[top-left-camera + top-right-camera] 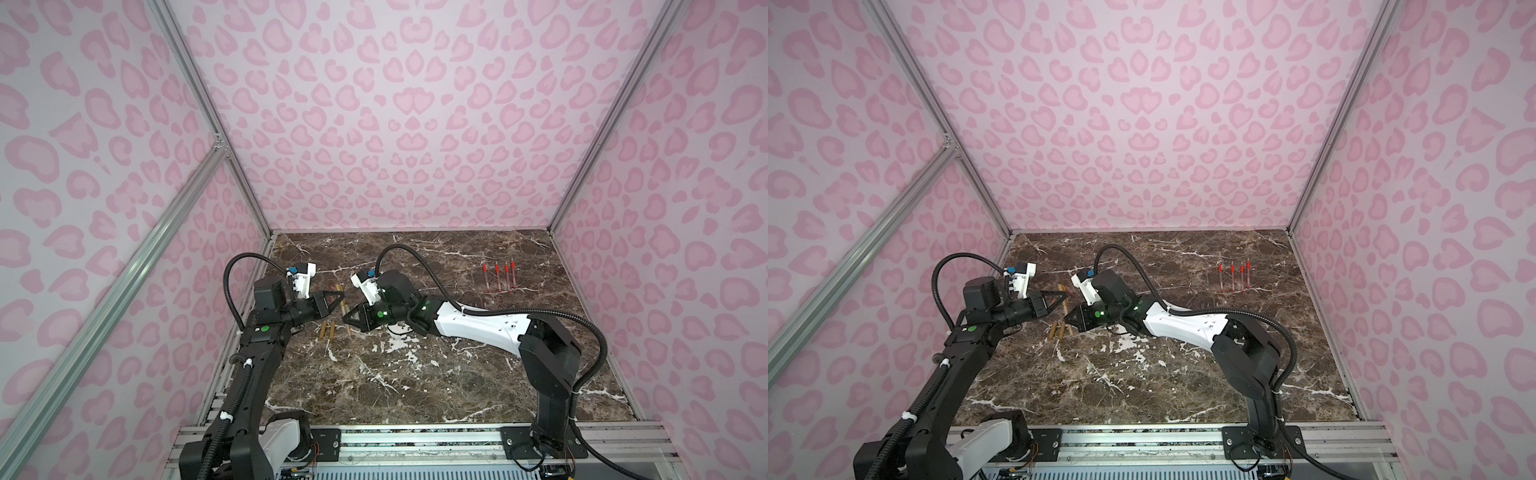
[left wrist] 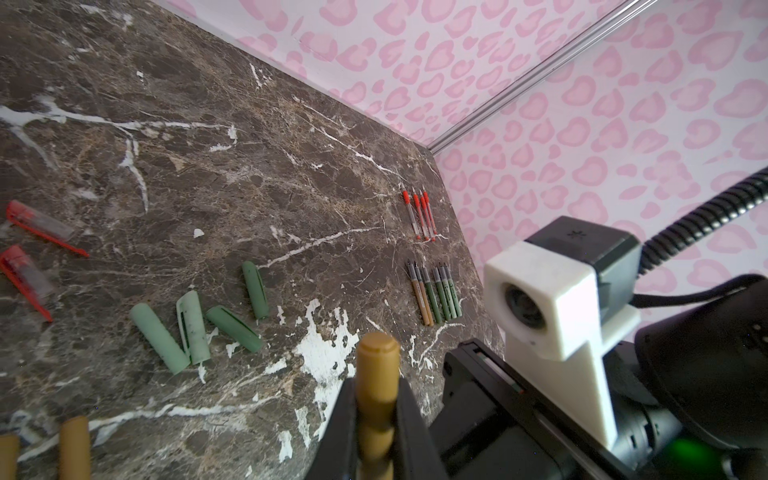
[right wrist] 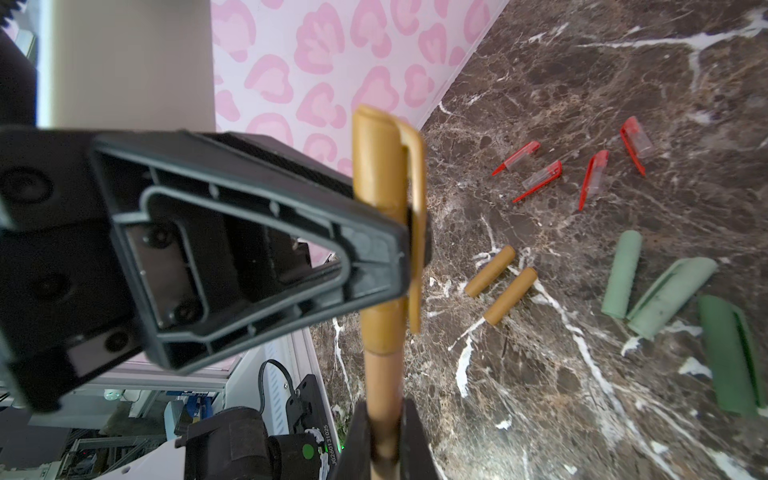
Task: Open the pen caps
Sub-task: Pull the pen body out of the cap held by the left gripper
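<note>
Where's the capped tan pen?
Right wrist view: the pen hangs over the table's left side, left gripper on its cap, right gripper on its barrel, near loose tan caps.

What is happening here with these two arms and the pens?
The left claw is clamped on the tan cap of a pen, and the right claw grips the pen body; the cap still looks seated. Loose red caps, green caps and two tan caps lie on the marble table, and uncapped pens lie in rows further off.
</note>
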Available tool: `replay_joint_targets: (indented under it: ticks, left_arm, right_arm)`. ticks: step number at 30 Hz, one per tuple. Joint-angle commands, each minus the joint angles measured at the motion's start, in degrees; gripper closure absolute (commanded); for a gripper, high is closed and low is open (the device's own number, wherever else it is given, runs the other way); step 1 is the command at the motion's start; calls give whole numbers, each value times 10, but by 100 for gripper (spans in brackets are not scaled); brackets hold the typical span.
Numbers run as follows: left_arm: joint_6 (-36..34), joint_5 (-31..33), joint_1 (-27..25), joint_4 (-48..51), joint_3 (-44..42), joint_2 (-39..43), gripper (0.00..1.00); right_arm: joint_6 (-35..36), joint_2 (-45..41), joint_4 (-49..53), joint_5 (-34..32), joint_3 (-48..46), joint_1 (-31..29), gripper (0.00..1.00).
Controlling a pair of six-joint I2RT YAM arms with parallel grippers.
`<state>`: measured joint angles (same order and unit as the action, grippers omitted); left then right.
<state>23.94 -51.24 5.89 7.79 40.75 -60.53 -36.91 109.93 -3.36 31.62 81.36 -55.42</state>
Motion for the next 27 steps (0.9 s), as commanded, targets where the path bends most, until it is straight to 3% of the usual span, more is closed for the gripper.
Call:
replay_joint_targets:
  ticks: [1,4,8,18,27]
  left_arm:
    - [21,-21,-1,-21,9,2,96]
    - [19,-23,0,-34,0,3,96]
    - [11,-17,1,-6,16,5,96]
    - [-13,28,17,37,54,8,96]
    - [-30,75,45,71,93,1,96]
  right_arm:
    - [-7,9,5,8,8,-1,78]
    - [3,20,12,7,26,1,79]
    - [6,27,34,7,45,2,100]
    - [38,-27,38,-1,-80,-13,100]
    - [24,-80,-6,-16,-205,-10,100]
